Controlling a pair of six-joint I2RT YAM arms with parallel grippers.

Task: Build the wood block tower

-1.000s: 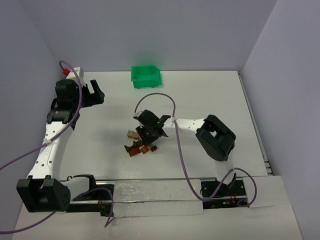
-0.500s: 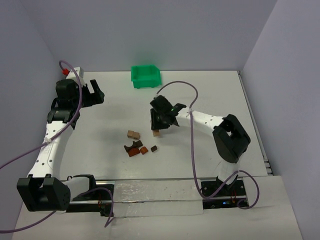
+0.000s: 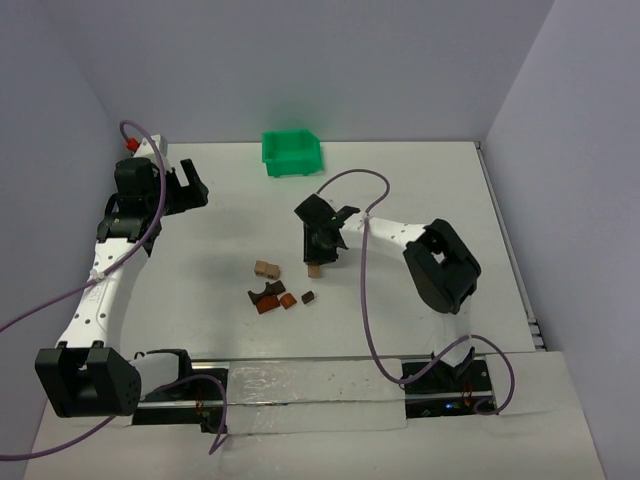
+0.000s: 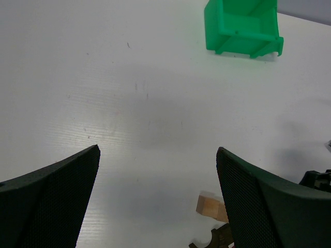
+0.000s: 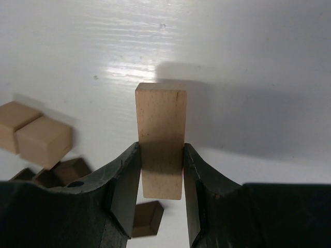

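Nearest the arm bases, the loose blocks (image 3: 277,294) sit in their little cluster: a pair of tan cubes (image 5: 32,134), a dark arch piece (image 3: 267,292) and small brown bits. The change is that the right gripper (image 3: 315,256), down among them a second ago, has come away and carried the light tan bar (image 5: 160,138) out to bare table just beyond and to the right of the pile. My read is that the first piece is picked and a building spot chosen, with no tower stacked yet.

The right gripper's jaws are squeezed onto the bar's two long sides, with most of its length poking out past the fingertips. I can't tell whether its far end touches the table.

Further back, the left gripper (image 4: 158,152) hangs over the table's far left, jaws spread wide and holding nothing. The green bin (image 3: 291,151) sits at the back edge.
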